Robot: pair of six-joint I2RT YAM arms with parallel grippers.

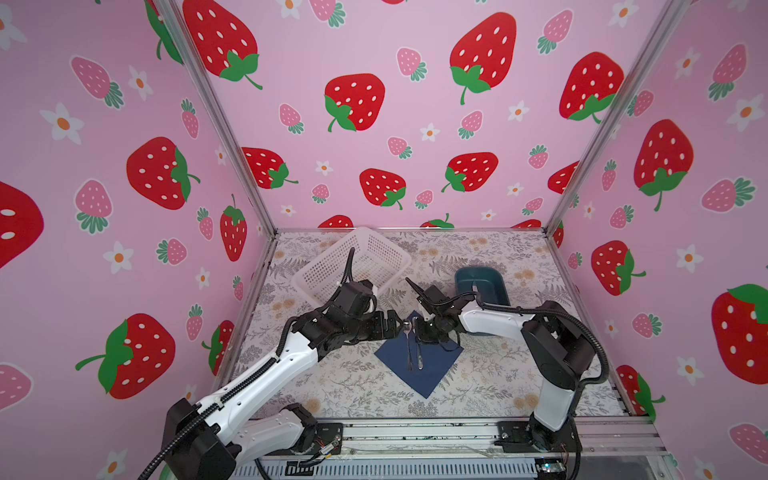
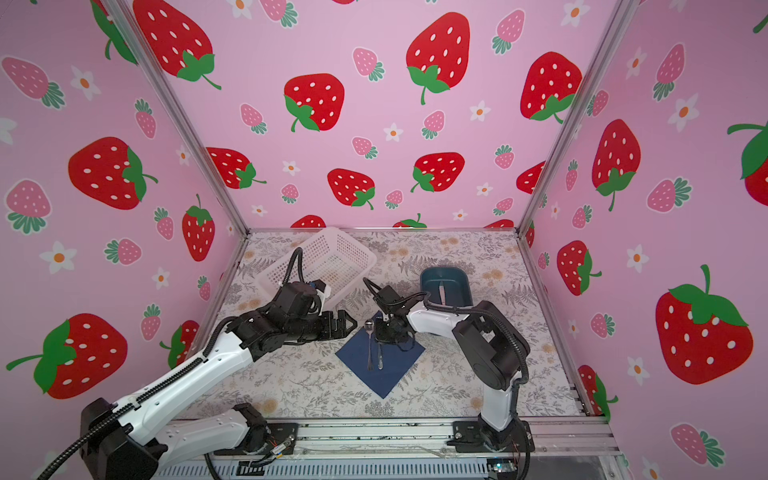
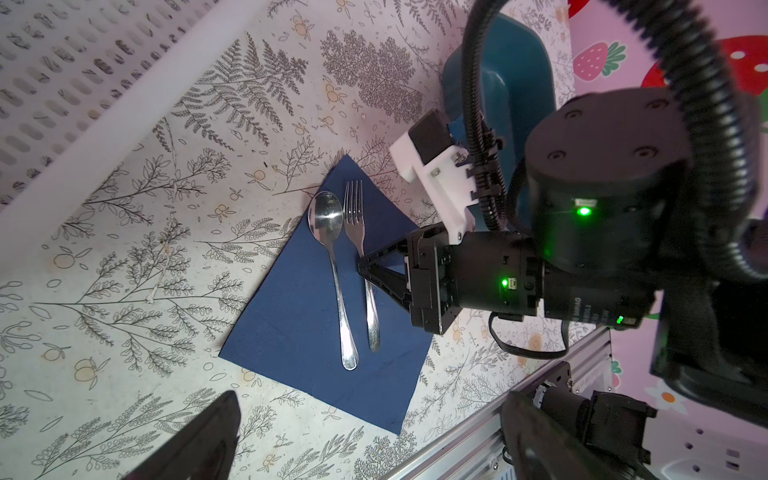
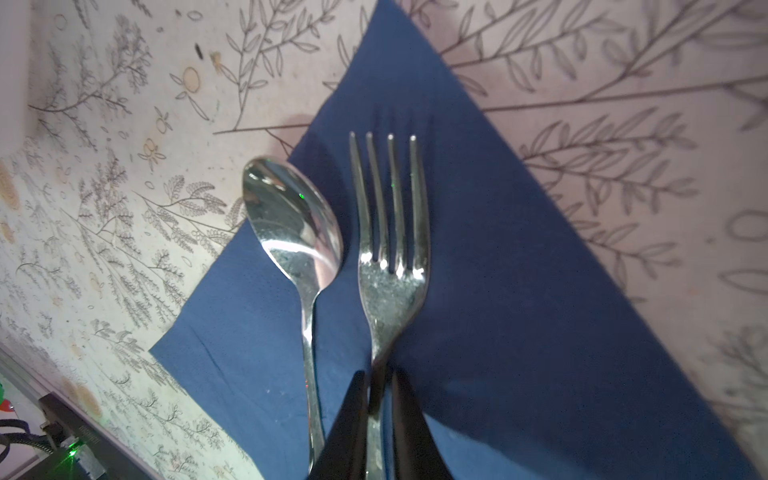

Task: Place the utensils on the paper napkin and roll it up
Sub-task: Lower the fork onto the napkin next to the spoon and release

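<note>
White lettering on right arm's motor housing (image 3: 582, 305), illegible

The fork (image 4: 390, 282) and spoon (image 4: 291, 224) are polished metal, mirror-glossy; the paper napkin (image 4: 519, 311) is matt, faintly dimpled; the table (image 3: 124, 270) wears a matt printed covering; the basket (image 1: 374, 253) is perforated plastic; the tray (image 3: 498, 83) smooth plastic.

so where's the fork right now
In both top views the fork lies on the navy napkin near centre, just right of the spoon, the right tool straddling its handle.
</note>
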